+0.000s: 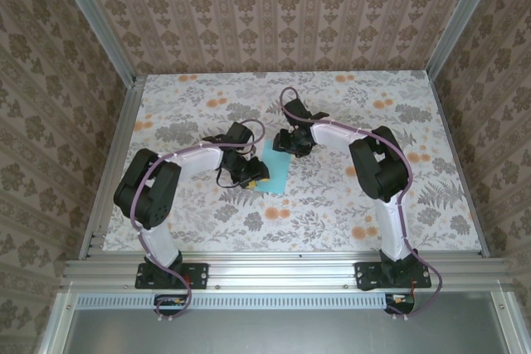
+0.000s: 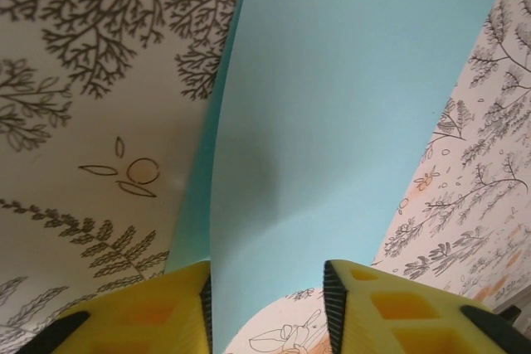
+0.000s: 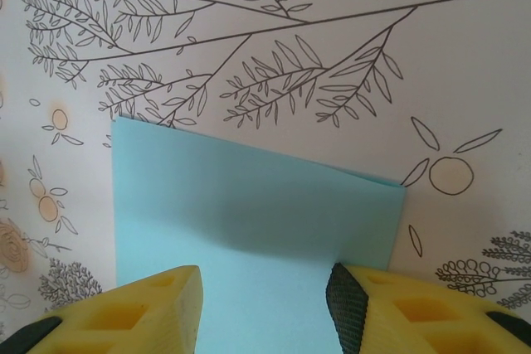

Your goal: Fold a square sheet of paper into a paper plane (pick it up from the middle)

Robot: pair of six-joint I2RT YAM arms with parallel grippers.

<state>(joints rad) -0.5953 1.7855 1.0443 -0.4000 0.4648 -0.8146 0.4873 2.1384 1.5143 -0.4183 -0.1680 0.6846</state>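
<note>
Turquoise-blue square sheet of paper (image 1: 272,174), thin and folded over on itself, lies near the middle of the grey-and-orange floral tabletop (image 1: 348,205), between the tips of the two arms. Its upper layer bows up between the yellow fingers (image 2: 149,312) of the left gripper (image 2: 265,292); I cannot tell whether they pinch it. The right gripper (image 3: 265,296) stands at the sheet's far end, jaws apart, with the paper lying flat beneath them.
</note>
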